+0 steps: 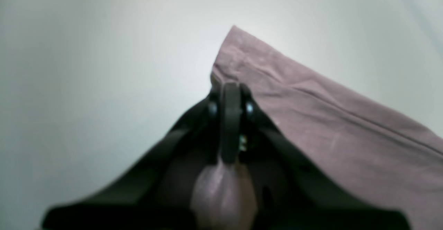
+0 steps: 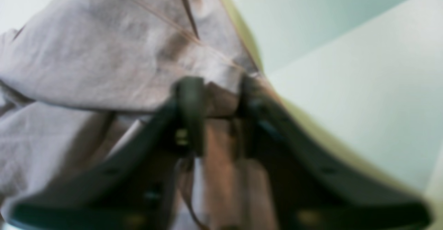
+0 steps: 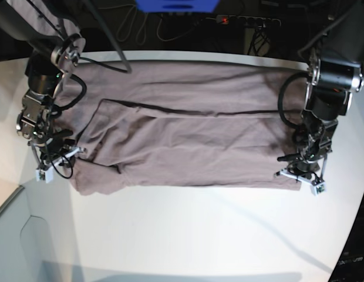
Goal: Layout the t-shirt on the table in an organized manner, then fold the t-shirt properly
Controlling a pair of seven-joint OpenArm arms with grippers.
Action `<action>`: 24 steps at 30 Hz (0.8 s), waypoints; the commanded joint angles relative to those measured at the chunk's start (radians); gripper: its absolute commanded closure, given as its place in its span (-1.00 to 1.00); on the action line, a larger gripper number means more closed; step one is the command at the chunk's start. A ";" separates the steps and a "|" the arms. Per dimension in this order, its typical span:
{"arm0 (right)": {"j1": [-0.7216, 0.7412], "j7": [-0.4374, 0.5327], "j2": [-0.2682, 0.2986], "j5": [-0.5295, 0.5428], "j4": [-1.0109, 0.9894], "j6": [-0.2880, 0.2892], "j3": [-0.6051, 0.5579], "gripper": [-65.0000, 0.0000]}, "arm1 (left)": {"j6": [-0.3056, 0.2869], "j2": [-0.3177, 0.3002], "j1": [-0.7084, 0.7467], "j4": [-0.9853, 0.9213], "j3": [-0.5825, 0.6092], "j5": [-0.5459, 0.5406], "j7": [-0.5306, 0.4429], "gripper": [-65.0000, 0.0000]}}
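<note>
The mauve t-shirt [image 3: 182,135] lies spread wide across the white table [image 3: 188,235], with a long fold line running across its middle. My left gripper [image 3: 299,173] sits at the shirt's near right corner. In the left wrist view this gripper [image 1: 230,88] is shut on the t-shirt [image 1: 311,112], its hem corner pinched just above the table [image 1: 86,67]. My right gripper [image 3: 56,161] is at the shirt's near left edge. The blurred right wrist view shows this gripper [image 2: 218,95] with its fingers set narrowly around a bunched fold of t-shirt [image 2: 104,50].
Cables and a power strip [image 3: 246,20] lie behind the table's far edge, beside a blue object [image 3: 176,4]. The table's edge curves down at the right [image 3: 355,235]. A lower grey surface [image 3: 12,235] shows at the front left.
</note>
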 commanded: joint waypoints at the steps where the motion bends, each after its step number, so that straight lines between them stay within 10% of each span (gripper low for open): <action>1: 0.023 0.013 0.006 0.007 0.015 -0.008 -0.002 0.84 | 0.002 -0.010 -0.016 0.006 0.000 0.003 0.007 1.00; 24: -0.018 0.006 -0.030 0.007 0.255 -0.006 -0.005 0.91 | 0.002 -0.012 -0.016 0.008 -0.002 0.003 0.008 1.00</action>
